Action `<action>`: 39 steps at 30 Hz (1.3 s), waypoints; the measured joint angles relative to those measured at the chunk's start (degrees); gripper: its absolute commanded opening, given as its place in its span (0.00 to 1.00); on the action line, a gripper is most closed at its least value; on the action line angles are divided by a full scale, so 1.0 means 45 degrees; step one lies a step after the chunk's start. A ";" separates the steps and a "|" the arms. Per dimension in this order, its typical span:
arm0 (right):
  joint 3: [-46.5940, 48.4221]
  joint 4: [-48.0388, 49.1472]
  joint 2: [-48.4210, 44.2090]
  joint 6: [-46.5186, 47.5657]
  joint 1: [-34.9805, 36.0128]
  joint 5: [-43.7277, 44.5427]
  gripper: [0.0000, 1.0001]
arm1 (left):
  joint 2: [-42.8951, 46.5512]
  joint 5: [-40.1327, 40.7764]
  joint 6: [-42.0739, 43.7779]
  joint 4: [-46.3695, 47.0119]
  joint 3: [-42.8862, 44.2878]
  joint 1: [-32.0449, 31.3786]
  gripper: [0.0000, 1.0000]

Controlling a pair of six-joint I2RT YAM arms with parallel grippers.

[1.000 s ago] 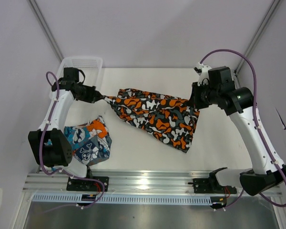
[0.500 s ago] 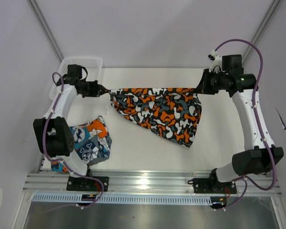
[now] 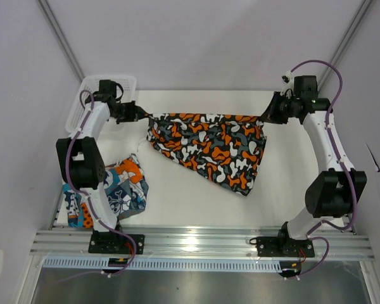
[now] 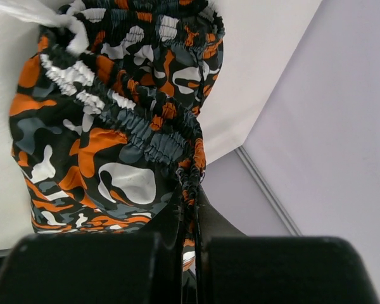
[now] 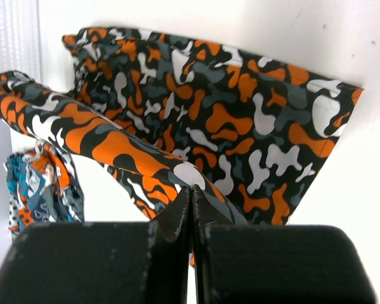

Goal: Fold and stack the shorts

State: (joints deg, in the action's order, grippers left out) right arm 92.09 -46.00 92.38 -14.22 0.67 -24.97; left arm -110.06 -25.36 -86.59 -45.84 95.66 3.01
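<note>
- Camouflage shorts [image 3: 206, 149], in orange, black, white and grey, are spread in the air over the far half of the tabletop [image 3: 196, 206]. Their upper edge is pulled into a nearly straight line between the two arms.
- Below that taut edge the cloth drapes toward the near side, and its lowest corner ends right of centre. Whether that corner rests on the surface cannot be told.
- The left tool [image 3: 141, 114] is pinched shut on the left end of the edge. In the left wrist view the gathered elastic waistband [image 4: 139, 123] runs straight into its closed fingers.
- The right tool [image 3: 264, 118] is likewise closed tight on the right end. In the right wrist view a fold of the print is clamped between its fingers.
- Patchwork shorts [image 3: 123, 187], teal-blue, orange and white with skulls, lie crumpled at the near-left of the tabletop. They sit beside the left arm and apart from the camouflage pair.
- A white mesh basket [image 3: 107, 81] sits at the far-left corner, just behind the left tool.
</note>
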 measured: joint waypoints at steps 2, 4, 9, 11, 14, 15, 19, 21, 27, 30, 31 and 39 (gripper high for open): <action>-0.0024 0.0306 0.0403 -0.0146 -0.0209 -0.0073 0.00 | -0.0408 -0.0044 -0.0112 0.0092 0.0209 -0.0117 0.00; -0.0034 0.0510 0.0738 -0.0243 -0.0398 -0.0102 0.00 | -0.0855 -0.0102 -0.0243 0.0204 0.0437 -0.0267 0.00; -0.0078 0.1132 0.1564 -0.0471 -0.0894 -0.0214 0.00 | -0.1943 -0.0209 -0.0573 0.0593 0.1268 -0.0627 0.00; -0.0078 0.1438 0.1972 -0.0539 -0.1054 -0.0257 0.00 | -0.2268 -0.0214 -0.0733 0.0869 0.1491 -0.0753 0.00; -0.0034 0.1899 0.2832 -0.0636 -0.1195 -0.0291 0.00 | -0.2550 -0.0219 -0.0957 0.1258 0.1559 -0.0835 0.07; -0.0024 0.2035 0.3201 -0.0661 -0.1209 -0.0301 0.00 | -0.2637 -0.0228 -0.1010 0.1404 0.1559 -0.0840 0.13; 0.0019 0.2637 0.4673 -0.0772 -0.1316 -0.0185 0.13 | -0.3075 -0.0097 -0.1127 0.2113 0.1559 -0.0801 0.72; 0.0102 0.2856 0.5411 -0.0913 -0.1443 -0.0058 0.24 | -0.3293 -0.0005 -0.1151 0.2633 0.1530 -0.0801 0.99; 0.1112 0.2982 0.6834 -0.1151 -0.1666 0.0520 0.59 | -0.3716 -0.0107 -0.1161 0.3424 0.1627 -0.0855 0.99; 0.1399 0.3045 0.6785 -0.1263 -0.1729 0.0899 0.66 | -0.3861 -0.0117 -0.0748 0.3371 0.1943 -0.0855 0.99; 0.1418 0.3113 0.6708 -0.1287 -0.1729 0.1064 0.70 | -0.3861 -0.0112 -0.0636 0.3366 0.2011 -0.0855 0.99; -0.0355 0.3322 0.4279 -0.1239 -0.1734 0.1783 0.81 | -0.3308 -0.0053 0.1399 0.3016 0.2142 -0.0835 0.99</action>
State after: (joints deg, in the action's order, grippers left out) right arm 90.50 -31.05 111.63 -19.79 -7.14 -16.95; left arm -124.95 -25.61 -80.29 -32.27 105.30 -0.75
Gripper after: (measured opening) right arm 0.849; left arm 0.990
